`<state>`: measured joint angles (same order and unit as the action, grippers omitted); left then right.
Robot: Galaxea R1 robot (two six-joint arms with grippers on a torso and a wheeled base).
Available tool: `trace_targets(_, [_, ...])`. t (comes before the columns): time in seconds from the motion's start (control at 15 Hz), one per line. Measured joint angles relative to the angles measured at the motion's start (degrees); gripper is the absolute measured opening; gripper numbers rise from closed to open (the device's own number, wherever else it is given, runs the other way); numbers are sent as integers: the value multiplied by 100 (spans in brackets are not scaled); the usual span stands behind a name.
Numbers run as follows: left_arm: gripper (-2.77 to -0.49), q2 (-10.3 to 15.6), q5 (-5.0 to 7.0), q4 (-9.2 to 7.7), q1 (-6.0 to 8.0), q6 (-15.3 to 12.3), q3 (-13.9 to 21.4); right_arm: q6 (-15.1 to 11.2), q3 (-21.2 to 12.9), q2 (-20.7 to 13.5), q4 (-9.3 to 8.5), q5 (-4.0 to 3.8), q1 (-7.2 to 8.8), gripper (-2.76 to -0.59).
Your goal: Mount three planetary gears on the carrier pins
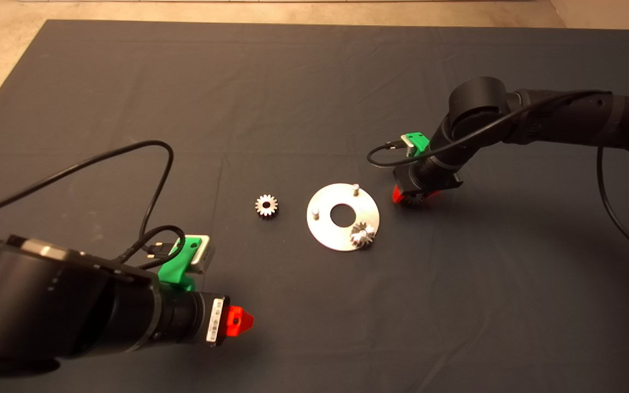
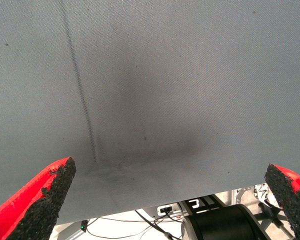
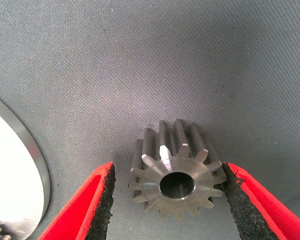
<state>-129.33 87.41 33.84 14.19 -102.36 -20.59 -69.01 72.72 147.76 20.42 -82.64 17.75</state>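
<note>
- Right gripper point(image 3: 167, 200) down at the table just right of the disc point(image 1: 343, 216), fingers point(image 3: 97, 210) parted around a planetary gear point(image 3: 176, 172); one pad touches the teeth, the other shows a sliver of gap, so not clamped.
- That gear lies flat on the mat point(image 1: 314, 109), bore axis vertical, centre hole facing up at the wrist camera; in head view only some teeth peek from under the gripper point(image 1: 410, 197).
- Disc rim sits close beside that gear, apart from it; bare mat on the gear's other sides.
- Disc at frame centre, flat, large central hole. One gear on disc point(image 1: 363, 234) seated on the lower-right pin, axis upright.
- Two bare carrier pins: upper pin point(image 1: 355, 189) and left pin point(image 1: 316, 212), both upright, open room around each.
- Loose gear point(image 1: 266, 206) flat on mat left of disc, well apart from it, hole up.
- Left gripper point(image 1: 238, 321) in lower left of frame, hovering over bare mat, well away from all parts; fingers point(image 2: 42, 197) spread wide, nothing between.
- Mat edge and pale floor along the top of the frame, far from the work.
</note>
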Motion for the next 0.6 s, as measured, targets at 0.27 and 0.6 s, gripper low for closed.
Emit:
trace_targets(0.27, [-50,0,0,0,0,0,0,0,0,-1,0,-10,-2,-207])
trace_targets(0.6, [-50,0,0,0,2,0,0,0,0,-16,0,-11,-2,-221])
